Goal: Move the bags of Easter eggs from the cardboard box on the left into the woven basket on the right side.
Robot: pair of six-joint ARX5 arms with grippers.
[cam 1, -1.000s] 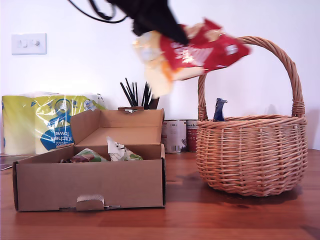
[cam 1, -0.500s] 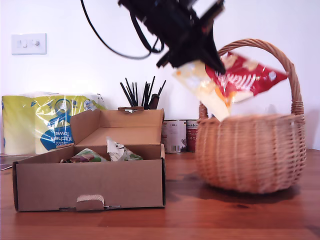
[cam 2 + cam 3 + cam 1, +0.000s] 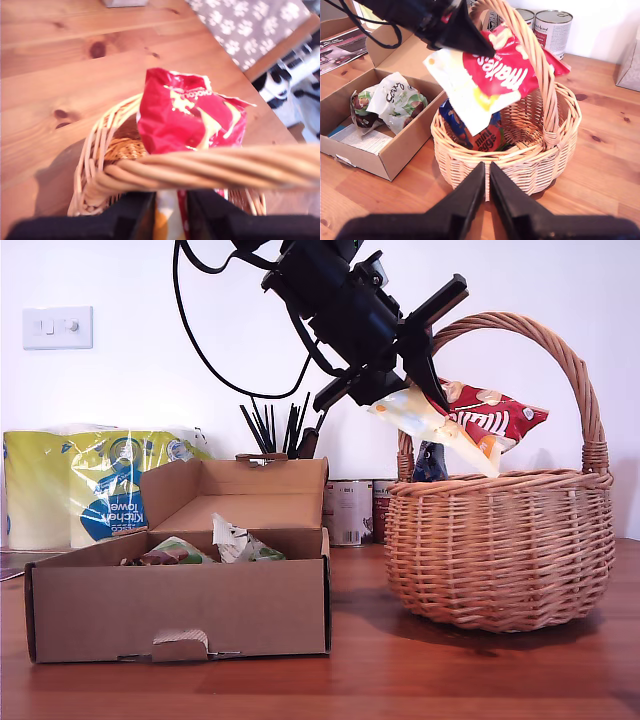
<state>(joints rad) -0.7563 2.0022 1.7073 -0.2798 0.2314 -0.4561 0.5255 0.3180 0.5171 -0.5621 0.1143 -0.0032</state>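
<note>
My first gripper (image 3: pixel 412 388) is shut on a red-orange Maltesers bag (image 3: pixel 480 418) and holds it tilted inside the handle arch of the woven basket (image 3: pixel 500 550), just above its rim. In the first wrist view the bag (image 3: pixel 185 117) hangs past the handle (image 3: pixel 210 167), clamped in that gripper (image 3: pixel 170 212). A dark blue and orange mini-eggs bag (image 3: pixel 487 141) lies in the basket (image 3: pixel 532 167). Pale green-white bags (image 3: pixel 395 100) rest in the cardboard box (image 3: pixel 180 605). My second gripper (image 3: pixel 486 171) is shut on nothing and hovers back from the basket.
Behind the box stand a yellow-blue kitchen towel pack (image 3: pixel 100 485) and a holder of black utensils (image 3: pixel 280 430). Metal tins (image 3: pixel 350 510) sit between box and basket. A black cable (image 3: pixel 200 330) loops down from the arm. Wooden table (image 3: pixel 360 680) runs in front.
My first gripper carried the red bag towards the exterior view's right and down, from above the box's edge to over the basket. The basket jolted and sits slightly further left.
</note>
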